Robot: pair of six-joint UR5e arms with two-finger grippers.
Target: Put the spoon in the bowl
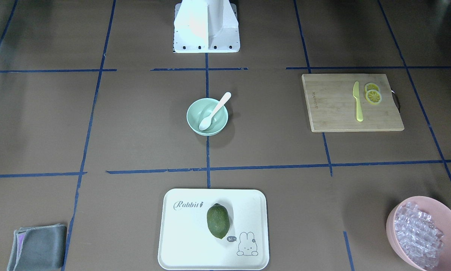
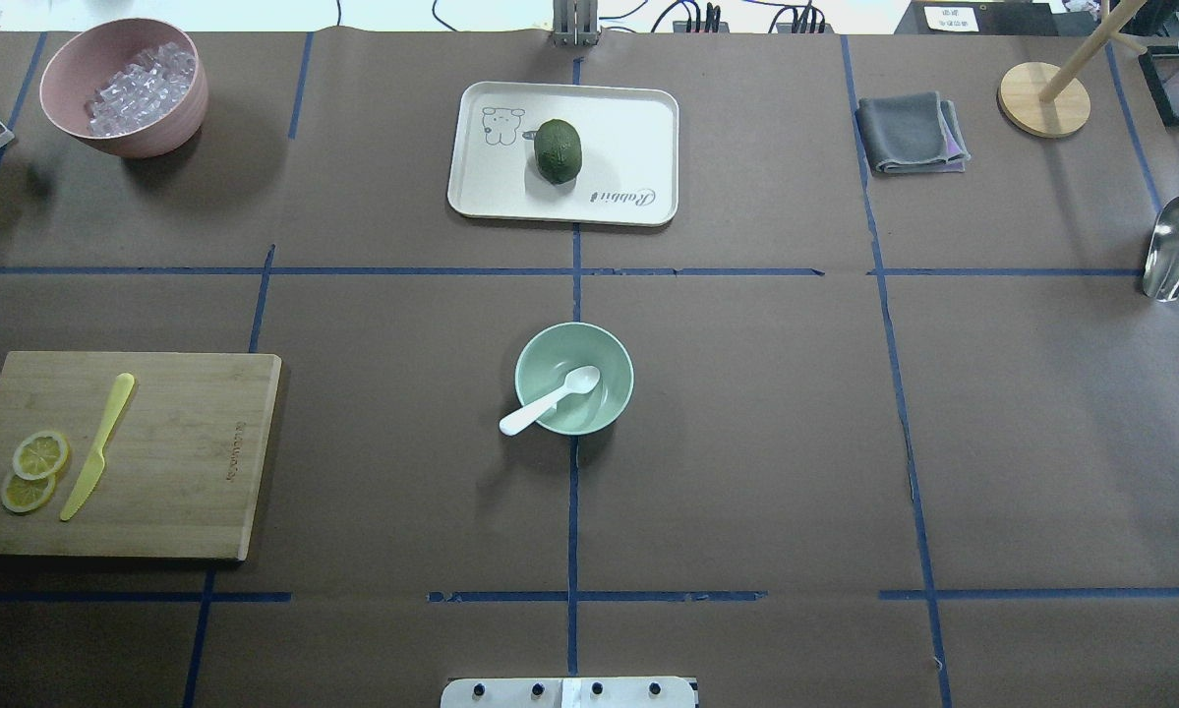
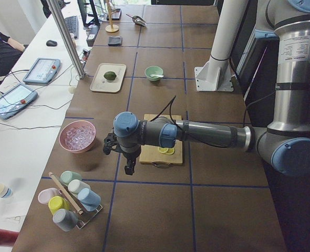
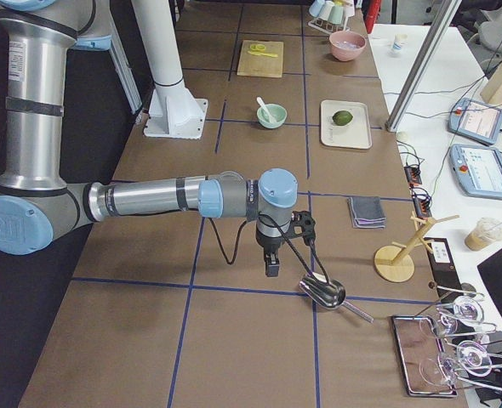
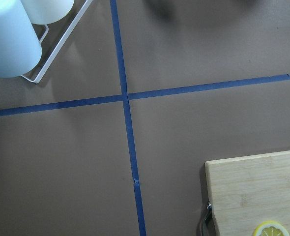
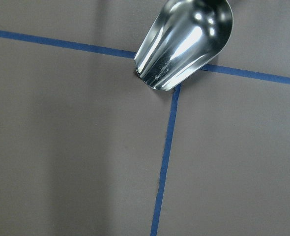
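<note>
The job looks done. The small white plastic spoon [image 2: 550, 399] lies with its scoop in the middle of the small round mint-green bowl [image 2: 617, 364], and in the overhead view its handle leans out over the rim toward eight o'clock. I'd say nothing is left to do.

The overhead and front views show no arms. Only the side views do, with the left gripper [image 3: 129, 168] and right gripper [image 4: 271, 269] hanging far out, well apart from the bowl. I cannot tell whether their jaws are spread or pressed together.
</note>
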